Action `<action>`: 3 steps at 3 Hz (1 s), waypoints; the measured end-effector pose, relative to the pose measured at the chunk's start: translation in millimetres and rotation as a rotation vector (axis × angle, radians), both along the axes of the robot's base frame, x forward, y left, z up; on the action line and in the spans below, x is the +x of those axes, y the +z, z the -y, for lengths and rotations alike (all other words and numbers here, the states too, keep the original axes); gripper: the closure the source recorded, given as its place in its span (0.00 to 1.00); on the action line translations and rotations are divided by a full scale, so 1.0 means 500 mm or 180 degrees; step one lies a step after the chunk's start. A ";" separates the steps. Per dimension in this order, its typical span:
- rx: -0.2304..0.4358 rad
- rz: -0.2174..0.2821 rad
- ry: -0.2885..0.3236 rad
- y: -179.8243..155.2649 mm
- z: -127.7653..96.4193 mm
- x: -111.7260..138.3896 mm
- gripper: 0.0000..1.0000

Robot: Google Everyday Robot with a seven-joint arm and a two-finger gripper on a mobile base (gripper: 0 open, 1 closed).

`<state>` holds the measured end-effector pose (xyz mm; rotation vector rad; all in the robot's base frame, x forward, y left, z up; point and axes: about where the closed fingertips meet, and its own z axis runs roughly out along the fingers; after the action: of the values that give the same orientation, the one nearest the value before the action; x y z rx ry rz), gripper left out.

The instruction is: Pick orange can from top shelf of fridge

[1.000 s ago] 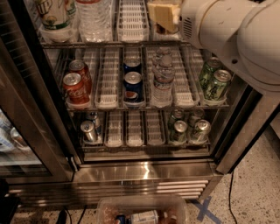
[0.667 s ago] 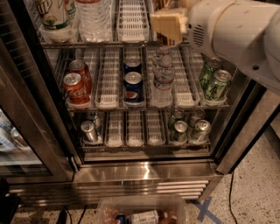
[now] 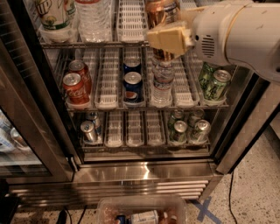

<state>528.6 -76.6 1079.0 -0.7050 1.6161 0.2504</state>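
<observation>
Tool [image 3: 168, 38] has dropped lower in view than a second ago, uncovering the can's upper body. It now hangs at the front edge of the top shelf [image 3: 87, 43], right of centre in the fridge [image 3: 144, 173]. Orange can [image 3: 161, 12] is upright at the edge of that shelf, long axis vertical, right at the tool's fingers and showing above them. A coppery patch also shows just below the tool. Wide, narrow or already clamped: cannot tell. Judgement: can is upright right at the fingers, so the grip direction is horizontal, across its vertical side.
</observation>
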 end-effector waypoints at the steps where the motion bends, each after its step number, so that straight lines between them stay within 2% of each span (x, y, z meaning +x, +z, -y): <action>1: 0.0000 -0.0001 0.0001 0.000 0.000 0.000 1.00; 2: -0.0047 -0.0091 0.0149 -0.016 -0.021 -0.028 1.00; 3: -0.0112 -0.0339 0.0478 -0.056 -0.060 -0.108 1.00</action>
<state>474.8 -46.4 1050.8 -0.8536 1.6737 0.3748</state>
